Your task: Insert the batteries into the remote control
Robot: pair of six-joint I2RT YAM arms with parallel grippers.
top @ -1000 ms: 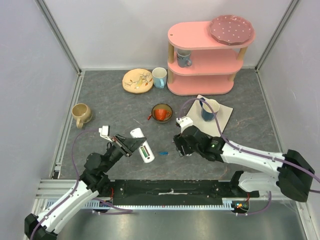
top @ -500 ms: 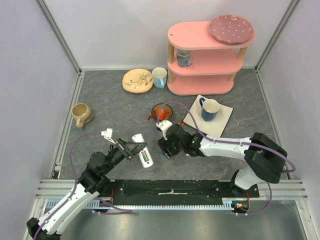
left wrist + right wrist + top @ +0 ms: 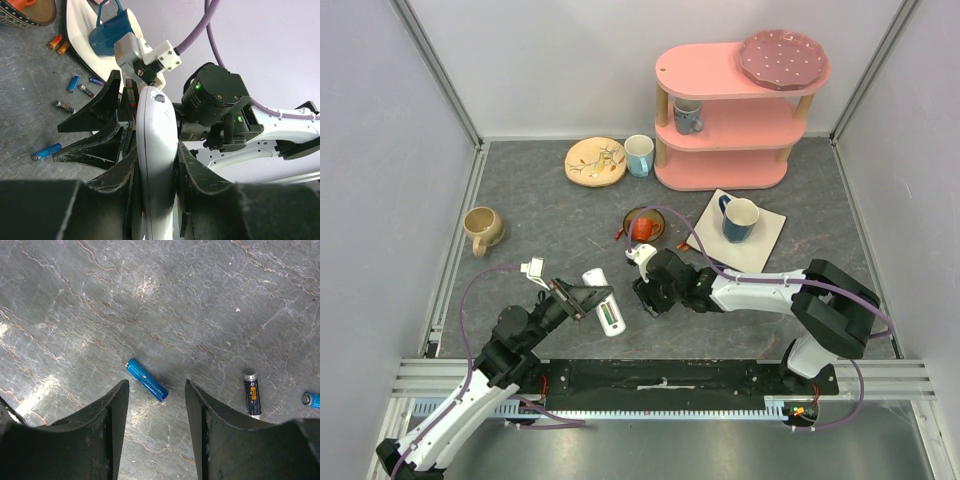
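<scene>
My left gripper is shut on the white remote control, its slot facing up with something green in it. In the left wrist view the remote stands clamped between my left gripper's fingers. My right gripper is open just right of the remote, low over the table. In the right wrist view a blue battery lies just ahead of the open right gripper, between its fingers. A dark battery and another blue one lie to the right. Several more batteries lie scattered.
A bowl holding an orange cup sits just behind the right gripper. A blue mug on a white napkin is to its right. A pink shelf, a plate, a white cup and a tan mug stand farther off.
My right gripper has moved left across the table, ending close beside the remote, over the blue battery. My left gripper with the remote has shifted slightly toward the near edge.
</scene>
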